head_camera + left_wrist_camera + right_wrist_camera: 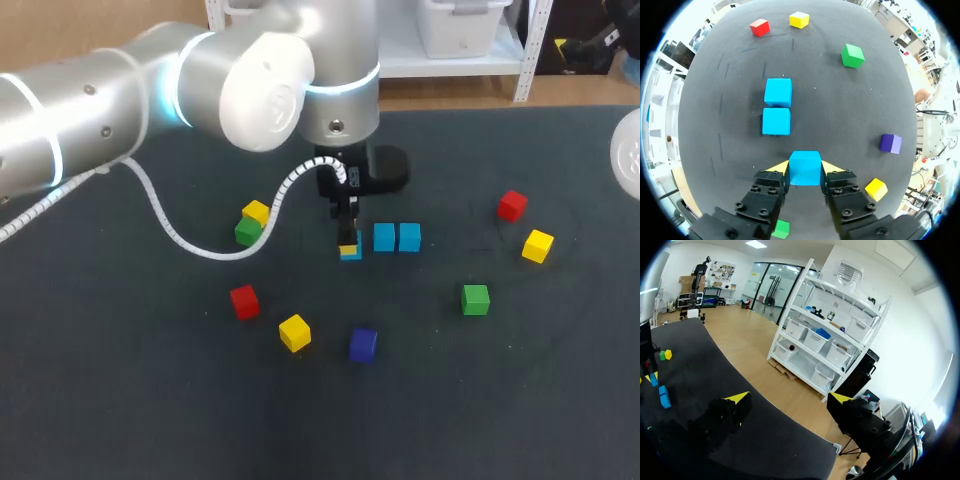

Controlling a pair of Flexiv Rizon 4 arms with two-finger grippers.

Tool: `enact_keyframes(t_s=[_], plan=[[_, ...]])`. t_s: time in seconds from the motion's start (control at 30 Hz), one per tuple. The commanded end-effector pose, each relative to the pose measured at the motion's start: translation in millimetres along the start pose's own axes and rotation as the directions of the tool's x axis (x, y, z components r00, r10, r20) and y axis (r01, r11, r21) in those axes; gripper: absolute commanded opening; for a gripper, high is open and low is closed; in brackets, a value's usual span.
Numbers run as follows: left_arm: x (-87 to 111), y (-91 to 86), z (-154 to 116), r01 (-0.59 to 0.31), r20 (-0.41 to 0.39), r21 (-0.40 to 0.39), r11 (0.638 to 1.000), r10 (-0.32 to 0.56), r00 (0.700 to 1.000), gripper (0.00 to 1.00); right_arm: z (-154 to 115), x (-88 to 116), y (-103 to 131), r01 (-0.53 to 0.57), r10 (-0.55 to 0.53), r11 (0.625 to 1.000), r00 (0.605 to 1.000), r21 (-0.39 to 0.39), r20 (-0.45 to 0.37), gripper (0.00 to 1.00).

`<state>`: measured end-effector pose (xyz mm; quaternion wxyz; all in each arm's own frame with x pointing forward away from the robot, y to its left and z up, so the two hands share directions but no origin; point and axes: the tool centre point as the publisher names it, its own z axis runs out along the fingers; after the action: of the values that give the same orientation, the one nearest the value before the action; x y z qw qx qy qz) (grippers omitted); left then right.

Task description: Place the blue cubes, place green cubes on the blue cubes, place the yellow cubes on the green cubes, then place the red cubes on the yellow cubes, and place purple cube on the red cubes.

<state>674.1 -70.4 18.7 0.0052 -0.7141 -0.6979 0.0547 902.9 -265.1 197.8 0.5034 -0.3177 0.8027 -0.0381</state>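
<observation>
**Third blue for the base row**

My left gripper (805,169) is clamped on two sides of the third blue cube (805,161). It sits low, lined up behind the nearer blue cube (776,121) and the far blue cube (777,92), so the base runs straight. Right gripper (790,401) is spread wide, empty, off to the side and out of the way.

dark table (120,400), loose cubes
two blue cubes (384,237) side by side with a small gap near the middle; red cube (244,301), yellow cube (294,332) and purple cube (362,344) nearer the front; green cube (475,299) to their right
</observation>
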Motion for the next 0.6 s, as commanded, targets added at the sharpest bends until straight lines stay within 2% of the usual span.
enact_keyframes(t_s=[0.03,0.6], plan=[[-8.9,7.5,2,-0.005,-0.015,0.008,1.000,0.005,1.000,0.00,-1,-1,1,-0.001,0.001,1.000,1.000,0.003,-0.003,1.00],[-17.3,22.1,16,-0.018,-0.062,0.021,1.000,0.020,0.998,0.00,-1,-1,1,-0.001,0.001,1.000,1.000,0.003,-0.003,1.00]])
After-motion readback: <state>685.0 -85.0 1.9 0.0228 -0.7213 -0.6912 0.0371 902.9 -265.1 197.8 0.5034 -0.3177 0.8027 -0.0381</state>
